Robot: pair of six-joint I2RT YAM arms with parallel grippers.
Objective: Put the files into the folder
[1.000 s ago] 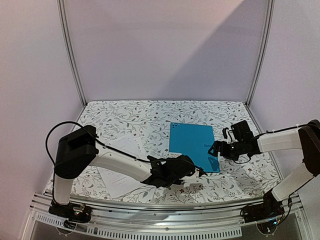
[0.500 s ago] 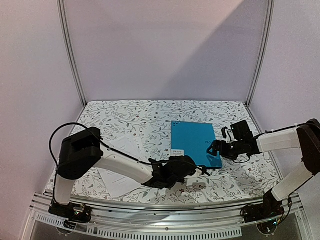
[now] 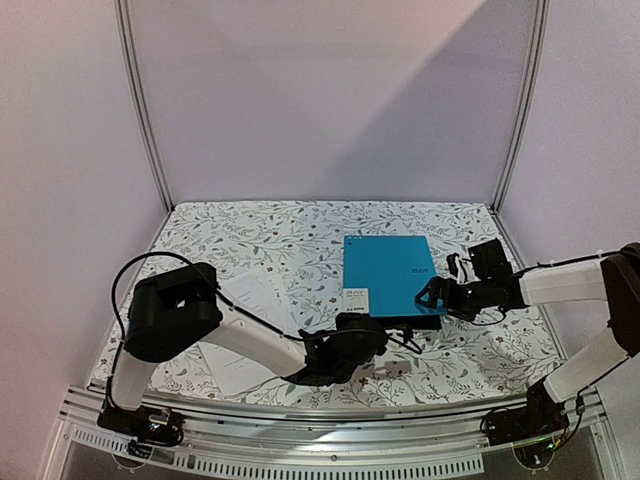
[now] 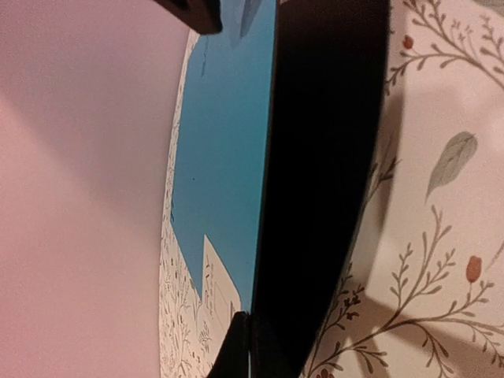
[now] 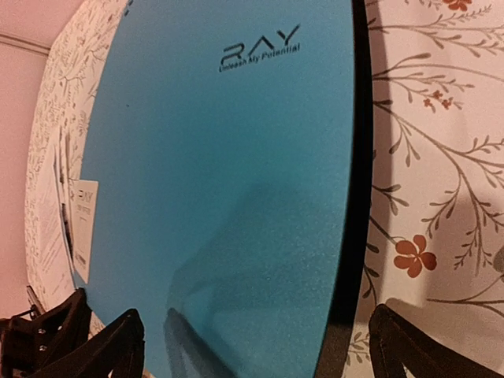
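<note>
The flat teal-blue folder (image 3: 385, 275) lay right of centre on the floral table (image 3: 250, 235). The left gripper (image 3: 354, 322) pinched its near edge, and the right gripper (image 3: 430, 298), jaws spread wide, straddled its right edge. The white printed paper sheets (image 3: 240, 345) lay outside it, near-left.

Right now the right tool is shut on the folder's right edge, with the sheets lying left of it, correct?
No: the right tool is open, fingers apart either side of the folder's right edge; the right wrist view shows it. The sheets do lie left of the folder.
</note>
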